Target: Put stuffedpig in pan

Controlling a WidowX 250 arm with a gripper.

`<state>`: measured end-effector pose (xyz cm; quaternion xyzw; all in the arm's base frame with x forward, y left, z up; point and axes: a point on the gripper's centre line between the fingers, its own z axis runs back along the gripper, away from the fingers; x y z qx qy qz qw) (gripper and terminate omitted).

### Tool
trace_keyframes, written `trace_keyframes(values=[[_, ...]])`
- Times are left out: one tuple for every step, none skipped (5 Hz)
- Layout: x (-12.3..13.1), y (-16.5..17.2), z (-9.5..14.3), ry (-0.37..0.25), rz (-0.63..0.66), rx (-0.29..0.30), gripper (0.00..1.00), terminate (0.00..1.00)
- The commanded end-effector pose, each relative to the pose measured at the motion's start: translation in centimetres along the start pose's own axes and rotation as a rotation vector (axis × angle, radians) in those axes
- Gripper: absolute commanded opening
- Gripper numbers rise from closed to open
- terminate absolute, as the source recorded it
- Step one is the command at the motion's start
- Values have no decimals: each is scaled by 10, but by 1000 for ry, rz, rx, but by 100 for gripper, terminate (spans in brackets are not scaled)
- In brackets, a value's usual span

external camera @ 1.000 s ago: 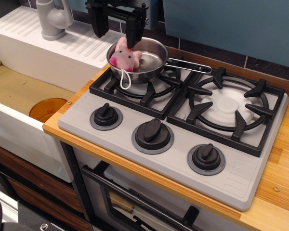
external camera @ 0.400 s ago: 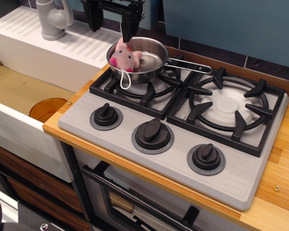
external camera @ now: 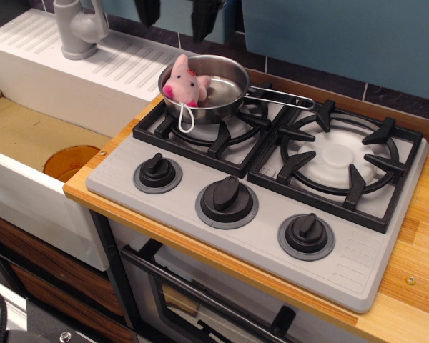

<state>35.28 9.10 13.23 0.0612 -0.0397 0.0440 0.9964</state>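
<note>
The light-pink stuffedpig [external camera: 184,83] lies in the shiny steel pan [external camera: 225,89], leaning on its left rim, with its white string loop [external camera: 185,117] hanging over the edge. The pan sits on the rear left burner, its thin handle [external camera: 282,97] pointing right. My gripper [external camera: 175,14] is high above the pan at the top edge of the view. Only the tips of its two black fingers [external camera: 201,18] show. They stand apart with nothing between them, well clear of the pig.
The grey stove [external camera: 357,257] has a second burner grate [external camera: 339,161] at right and three black knobs [external camera: 226,199] in front. A white sink unit with a grey faucet [external camera: 79,28] stands at left. A wooden counter [external camera: 415,286] surrounds the stove.
My gripper has risen straight up from just above the pig to the top edge of the view. The pig and pan have stayed in place.
</note>
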Motion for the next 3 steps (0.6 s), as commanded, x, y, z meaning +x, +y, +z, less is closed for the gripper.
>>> trace_keyframes(values=[[16,-2,18,-29,18,-31,100,0],[19,-3,17,-27,19,-54,100,0],[23,-3,12,-21,15,-36,100,100]])
